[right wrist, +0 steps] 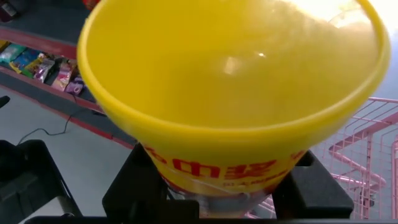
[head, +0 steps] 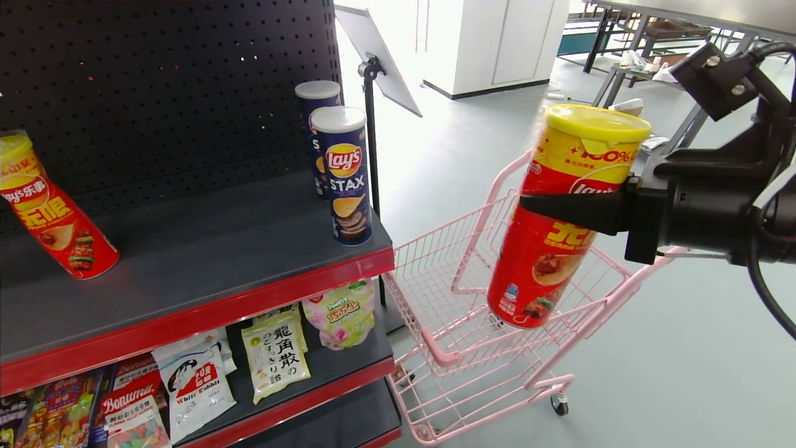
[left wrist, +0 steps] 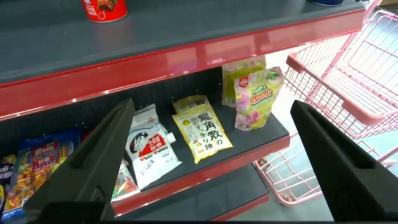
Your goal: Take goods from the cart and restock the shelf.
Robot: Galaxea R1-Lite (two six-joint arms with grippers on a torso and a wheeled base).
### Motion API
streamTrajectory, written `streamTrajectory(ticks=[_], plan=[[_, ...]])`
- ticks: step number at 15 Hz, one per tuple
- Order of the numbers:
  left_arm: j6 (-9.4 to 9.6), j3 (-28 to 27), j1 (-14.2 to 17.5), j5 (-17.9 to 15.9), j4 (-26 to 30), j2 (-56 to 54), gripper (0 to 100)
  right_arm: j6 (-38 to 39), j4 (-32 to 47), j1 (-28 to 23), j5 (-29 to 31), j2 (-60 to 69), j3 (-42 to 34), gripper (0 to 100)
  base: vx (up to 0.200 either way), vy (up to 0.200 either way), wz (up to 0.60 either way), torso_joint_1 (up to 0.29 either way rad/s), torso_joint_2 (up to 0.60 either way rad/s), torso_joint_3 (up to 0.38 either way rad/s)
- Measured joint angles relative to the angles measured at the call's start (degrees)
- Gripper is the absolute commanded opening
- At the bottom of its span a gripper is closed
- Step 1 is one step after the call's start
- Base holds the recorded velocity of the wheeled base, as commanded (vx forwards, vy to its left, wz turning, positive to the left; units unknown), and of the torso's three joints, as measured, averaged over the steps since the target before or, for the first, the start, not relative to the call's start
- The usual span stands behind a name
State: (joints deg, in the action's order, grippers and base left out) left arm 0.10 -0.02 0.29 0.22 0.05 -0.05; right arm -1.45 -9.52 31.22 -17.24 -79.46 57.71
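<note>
Right pincer [head: 563, 214]: clamped on 1 red can [head: 547, 267] with a yellow lid, gripping just above mid-height. The can is slightly tilted, lid up. In the right wrist view the lid [right wrist: 230, 68] sits right in front of the camera, with two black fingers [right wrist: 146, 183] either side of the body.

1 pink cart [head: 435, 351] is directly under the right pincer. The held can's base hangs above the basket, clear of the wire.

Top shelf [head: 205, 249] is to the left of the right pincer, with its deck at about the level of the can's base. Count on it: 3 cans.
- 2 blue cans [head: 344, 174], upright at the end nearest the pincer, one right behind the other.
- 1 second red can [head: 53, 214], at the end far from the pincer, tilted, with its top leaning back towards the pegboard.

Can total: 4 (2 red, 2 blue).

Left pincer [left wrist: 211, 112]: wide apart, nothing between the fingers. It faces the lower shelf [left wrist: 261, 146], below the red edge of the top shelf. Ahead of it are 3 front bags I can count: 1 white bag [left wrist: 149, 149], 1 yellow bag [left wrist: 202, 127], 1 green-pink pouch [left wrist: 255, 99], each with another behind it. There are more packets further along; I can't tell how many.
</note>
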Motion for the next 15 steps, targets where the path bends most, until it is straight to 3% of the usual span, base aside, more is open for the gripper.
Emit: streamTrajectory(ticks=[9, 11, 15], plan=[[0.0, 0.02, -0.05, -0.06, 0.06, 0.0, 100, 0.0, 0.2, -0.44, -0.16, 0.4, -0.3, 0, -0.2, 0.0, 0.0, 0.009, -0.01, -0.005], [0.0, 0.02, -0.05, -0.06, 0.05, 0.0, 100, -0.02, 0.3, -0.38, 0.02, 0.99, -0.46, 0, 0.0, 0.0, 0.0, 0.0, 0.0, 0.0], [0.0, 0.02, -0.05, -0.09, 0.05, 0.0, 100, -0.11, 0.49, -0.35, 0.88, 1.82, -1.32, 0, 0.0, 0.0, 0.6, -0.003, 0.0, 0.004]])
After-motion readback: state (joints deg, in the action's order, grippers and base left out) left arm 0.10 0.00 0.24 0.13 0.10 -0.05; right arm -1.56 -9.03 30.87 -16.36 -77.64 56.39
